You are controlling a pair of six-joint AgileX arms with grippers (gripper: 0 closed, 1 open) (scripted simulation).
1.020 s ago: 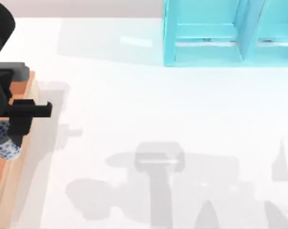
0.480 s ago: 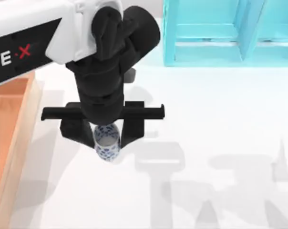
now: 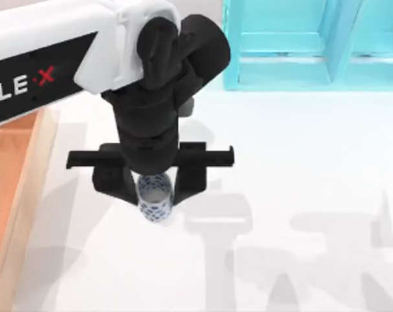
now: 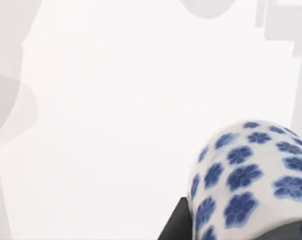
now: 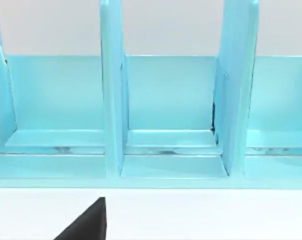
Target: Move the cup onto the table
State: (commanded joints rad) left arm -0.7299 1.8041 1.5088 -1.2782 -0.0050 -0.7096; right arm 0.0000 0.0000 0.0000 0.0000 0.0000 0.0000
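The cup (image 3: 155, 198), small and white with blue flowers, is upright between the two black fingers of my left gripper (image 3: 153, 187), which is shut on it. It is over the white table (image 3: 300, 162), left of centre and well to the right of the tray. I cannot tell whether its base touches the surface. In the left wrist view the cup (image 4: 251, 175) is close up, with one black finger (image 4: 175, 226) against its side and the table (image 4: 116, 100) behind it. A black part of my right gripper (image 5: 88, 224) faces the shelf.
An orange-brown wooden tray (image 3: 21, 188) lies along the left edge. A turquoise shelf unit (image 3: 313, 45) stands at the back right, its open compartments (image 5: 171, 110) showing in the right wrist view. Grey arm shadows fall across the front of the table.
My left arm carried the cup from the tray at the left edge out over the table. In the last half second it shifted a little further right and toward the front.
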